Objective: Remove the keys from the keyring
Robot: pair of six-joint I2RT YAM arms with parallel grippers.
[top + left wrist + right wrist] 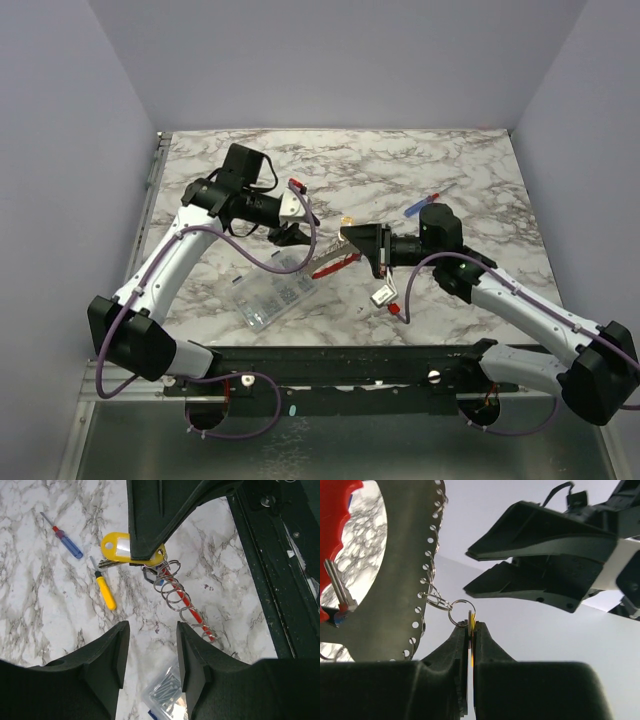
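Seemingly nothing is off yet: the right gripper [471, 626] pinches the yellow plastic-tagged key [120, 550] linked to the red-and-grey metal keyring [395, 570]; the left gripper [151, 630] gapes.

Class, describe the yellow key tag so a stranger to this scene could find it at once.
Start at the marble table and find the right hand near its middle. Pinched in it is the yellow key tag, flat plastic with a white label window, joined to a chain of metal rings. Unlike the slim yellow-handled screwdriver lying nearby, it is broad and flat.
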